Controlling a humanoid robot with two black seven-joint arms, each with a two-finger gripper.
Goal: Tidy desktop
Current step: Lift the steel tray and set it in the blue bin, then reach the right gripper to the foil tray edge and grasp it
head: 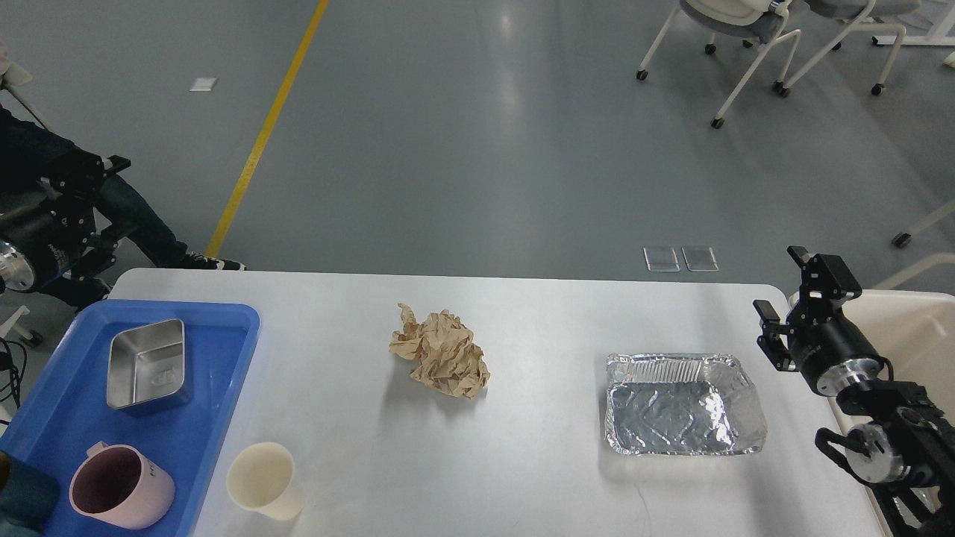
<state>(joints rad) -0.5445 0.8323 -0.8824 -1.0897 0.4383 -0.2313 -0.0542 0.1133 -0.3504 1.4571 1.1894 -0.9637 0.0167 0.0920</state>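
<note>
The white desktop (537, 462) fills the lower part of the head view. On it lie a crumpled brown paper ball (442, 354) in the middle, an empty foil tray (683, 406) at the right and a cream paper cup (265, 481) near the front left. My left gripper (110, 205) hangs open beyond the table's far left corner, above the floor. My right gripper (780, 287) is open and empty above the table's right edge, just right of the foil tray.
A blue plastic tray (224, 335) at the left holds a steel box (147, 364) and a pink mug (119, 492). A cream bin (914, 335) stands off the right edge. A person's leg (142, 224) is behind the left corner. White chairs (746, 45) stand far back.
</note>
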